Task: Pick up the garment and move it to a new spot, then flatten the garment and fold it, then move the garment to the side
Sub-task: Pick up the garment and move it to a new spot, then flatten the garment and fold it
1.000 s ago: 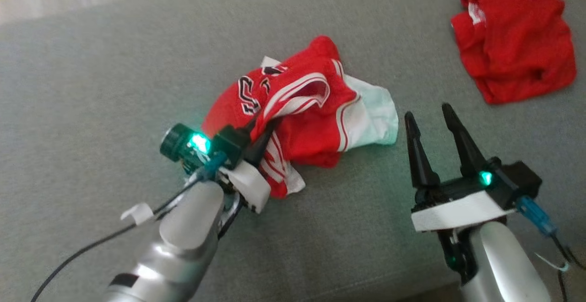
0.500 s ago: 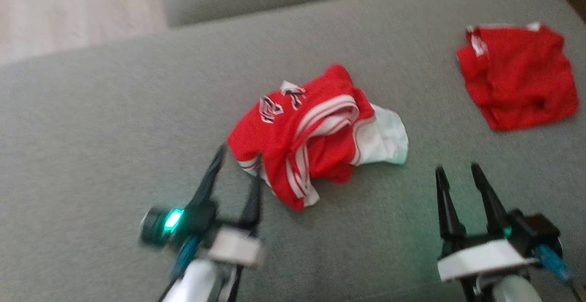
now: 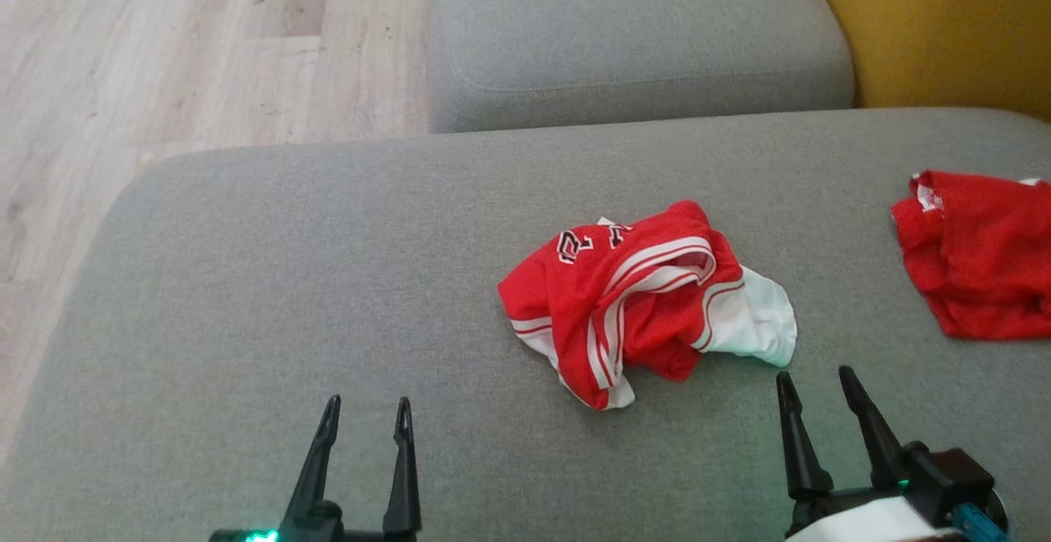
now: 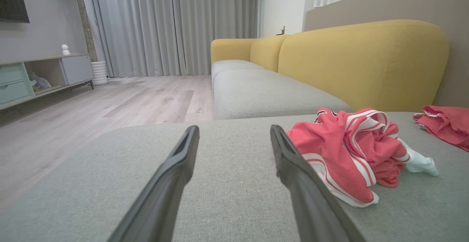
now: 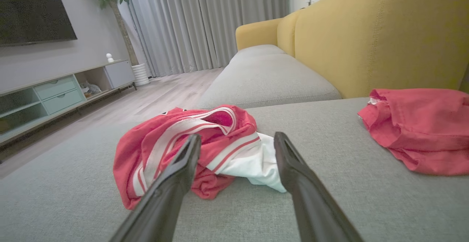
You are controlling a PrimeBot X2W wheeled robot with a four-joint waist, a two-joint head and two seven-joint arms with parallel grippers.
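Observation:
The garment (image 3: 640, 304) is a crumpled red jersey with white stripes and a white panel, lying in a heap on the grey sofa seat (image 3: 287, 279). It also shows in the left wrist view as the garment (image 4: 348, 150) and in the right wrist view as the garment (image 5: 190, 143). My left gripper (image 3: 367, 411) stands open near the front edge, well left of the heap, holding nothing. My right gripper (image 3: 817, 382) is open just in front of the heap's white end, apart from it.
A second red garment (image 3: 977, 275) lies bunched at the seat's right edge. A further grey cushion (image 3: 632, 33) sits behind, with the yellow backrest (image 3: 944, 25) at the right. Wooden floor (image 3: 164, 49) lies beyond the seat's left edge.
My left gripper has let go of the garment, opened, and drawn back left and toward me. The camera has tilted up, so the whole scene sits lower. The heap rests where it was dropped.

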